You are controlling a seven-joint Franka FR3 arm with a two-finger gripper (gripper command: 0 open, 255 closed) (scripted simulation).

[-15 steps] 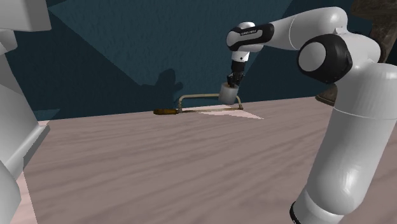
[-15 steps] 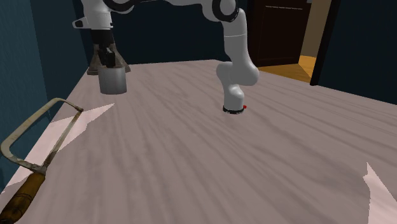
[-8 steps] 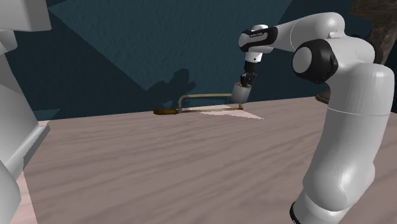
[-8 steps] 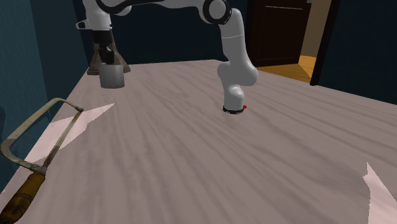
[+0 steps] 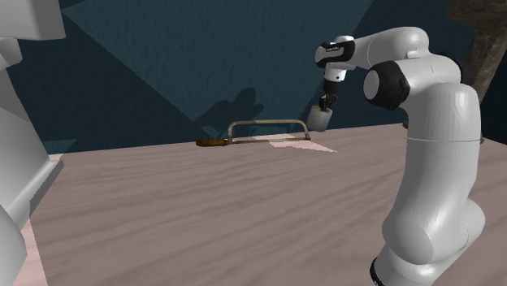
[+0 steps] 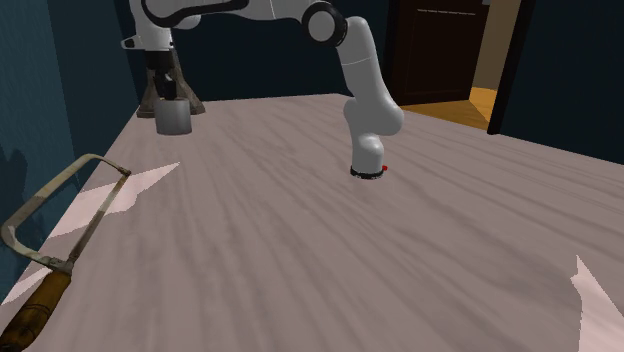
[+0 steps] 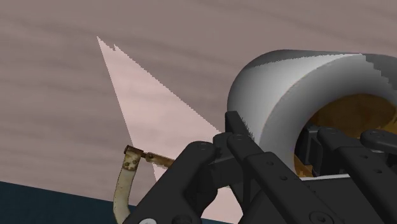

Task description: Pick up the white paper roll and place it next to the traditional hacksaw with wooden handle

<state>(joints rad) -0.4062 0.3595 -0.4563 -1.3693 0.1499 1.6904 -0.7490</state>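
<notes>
My gripper (image 5: pixel 326 105) is shut on the white paper roll (image 5: pixel 319 119), one finger inside its brown core and one outside its wall. The roll hangs just past the end of the hacksaw (image 5: pixel 268 122) toward the shoulder view's right. The hacksaw has a rusty metal frame and a brown wooden handle, and rests with its frame raised at the table's far edge. In the second exterior view the gripper (image 6: pixel 167 93) carries the roll (image 6: pixel 173 118) near the far left corner, well beyond the hacksaw (image 6: pixel 38 300). The wrist view has the roll (image 7: pixel 280 95) clasped by the gripper (image 7: pixel 286 156), with the hacksaw's frame end (image 7: pixel 127 172) nearby.
The wooden table (image 5: pixel 203 211) stretches wide, with pale patches beside the saw. The arm's base (image 6: pixel 368 168) stands mid-table. A large white shape (image 5: pixel 16 122) stands at the shoulder view's left. Dark blue walls back the table, and a doorway (image 6: pixel 440 50) opens behind.
My gripper has carried the roll toward the shoulder view's right, from over the hacksaw's frame to beyond its end. In the second exterior view it has drawn farther back. The hacksaw has not moved.
</notes>
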